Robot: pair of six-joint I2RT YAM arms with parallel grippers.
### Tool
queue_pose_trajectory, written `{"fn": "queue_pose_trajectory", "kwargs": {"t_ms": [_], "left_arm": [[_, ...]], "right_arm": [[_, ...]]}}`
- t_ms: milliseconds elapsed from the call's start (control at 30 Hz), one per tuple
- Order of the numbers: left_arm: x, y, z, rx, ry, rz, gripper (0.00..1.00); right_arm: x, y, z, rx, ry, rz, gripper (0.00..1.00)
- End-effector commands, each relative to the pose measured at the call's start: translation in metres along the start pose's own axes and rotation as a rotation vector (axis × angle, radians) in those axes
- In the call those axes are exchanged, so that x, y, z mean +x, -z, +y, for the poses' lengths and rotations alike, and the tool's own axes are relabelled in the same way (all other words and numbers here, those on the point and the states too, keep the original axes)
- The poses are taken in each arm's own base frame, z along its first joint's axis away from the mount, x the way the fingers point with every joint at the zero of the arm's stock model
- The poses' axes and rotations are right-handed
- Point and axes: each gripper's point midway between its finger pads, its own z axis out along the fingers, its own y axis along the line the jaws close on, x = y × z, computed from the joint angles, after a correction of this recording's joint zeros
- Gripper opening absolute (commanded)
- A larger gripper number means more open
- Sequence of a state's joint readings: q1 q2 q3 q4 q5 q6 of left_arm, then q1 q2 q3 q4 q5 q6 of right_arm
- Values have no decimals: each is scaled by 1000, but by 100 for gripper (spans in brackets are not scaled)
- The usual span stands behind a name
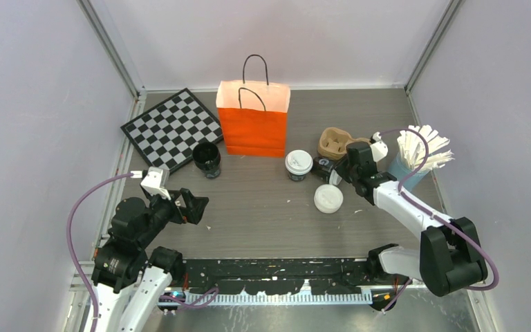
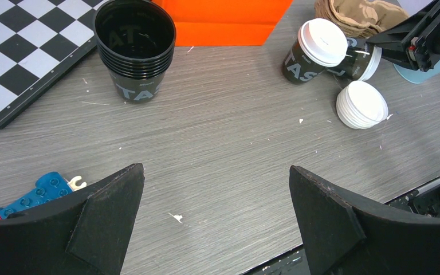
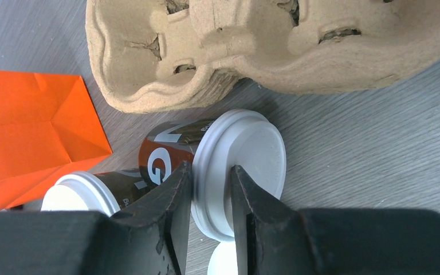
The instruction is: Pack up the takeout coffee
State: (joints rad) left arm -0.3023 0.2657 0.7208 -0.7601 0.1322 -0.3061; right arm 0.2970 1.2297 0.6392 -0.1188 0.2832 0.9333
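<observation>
Right tool (image 3: 209, 173): fingers clamped on the lid rim of the takeout coffee (image 3: 252, 154), one each side. Cup lies on its side on the worktop (image 1: 263, 221), just beside the cardboard cup carrier (image 3: 263, 46); its base points away from the fingers.
Right arm: stretched forward and left from its base, forearm low.
Left tool (image 2: 216, 172): fingers wide apart, nothing between them, raised above the worktop.
Left arm: folded near its base.
Second lidded cup (image 1: 299, 164): upright, between the tipped cup and the orange bag (image 1: 253, 128).
From above, the tool covers only part of the gripped cup.
</observation>
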Motion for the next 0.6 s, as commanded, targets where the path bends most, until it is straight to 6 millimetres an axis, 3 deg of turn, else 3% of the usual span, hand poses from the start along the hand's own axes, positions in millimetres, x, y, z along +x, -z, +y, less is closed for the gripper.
{"fn": "queue_pose_trajectory", "kwargs": {"t_ms": [0,167,367,567], "left_arm": [[-8,-2,-1,9,-13,-37,100],[-7,-3,-1,7,-13,-31,100],[-7,-4,-1,10,-11,-27,100],[-7,-4,-2,11,-10,-25,100]], "right_arm": [[-23,11,3,-8,65,-75,26],[-32,23,12,-15,186,-59,27],[-23,31,2,114,472,128,28],[-22,44,3,163,745,170,29]]}}
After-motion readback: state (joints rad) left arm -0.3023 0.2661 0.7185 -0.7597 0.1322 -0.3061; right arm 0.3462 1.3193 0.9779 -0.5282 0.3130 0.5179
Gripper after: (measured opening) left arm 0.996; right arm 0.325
